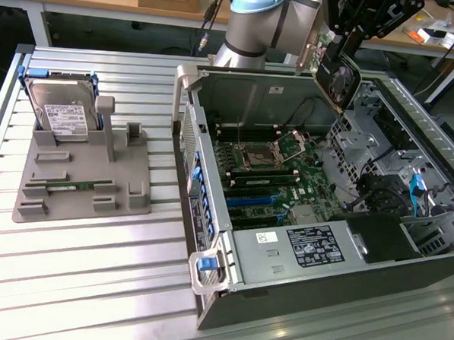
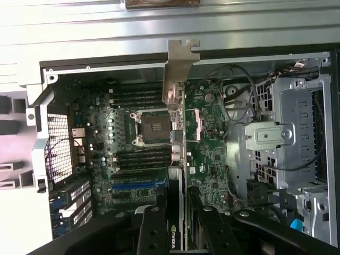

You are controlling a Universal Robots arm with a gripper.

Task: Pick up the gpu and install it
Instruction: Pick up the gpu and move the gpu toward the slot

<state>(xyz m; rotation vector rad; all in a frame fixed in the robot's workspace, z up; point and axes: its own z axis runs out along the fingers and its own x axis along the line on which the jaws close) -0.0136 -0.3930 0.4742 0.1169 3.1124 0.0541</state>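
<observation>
The gpu (image 1: 337, 75) hangs tilted in the air over the far side of the open computer case (image 1: 208, 237), its black round fan facing the exterior view's right and its silvery bracket toward the left. My gripper (image 1: 345, 41) is shut on the card's upper end. In the wrist view the gpu (image 2: 177, 106) shows edge-on, with its bracket at the far end. My gripper (image 2: 178, 226) clamps it between black fingers (image 2: 153, 231). Below it lie the motherboard (image 2: 212, 138), the CPU socket (image 2: 154, 127) and the blue expansion slots (image 2: 135, 184).
A grey fixture (image 1: 81, 200) at the exterior view's left holds a silver hard drive (image 1: 62, 116) and a green memory stick (image 1: 74, 185). Inside the case, a metal drive cage (image 1: 381, 140) and cables stand at the right, and a power supply (image 1: 314, 247) at the near wall.
</observation>
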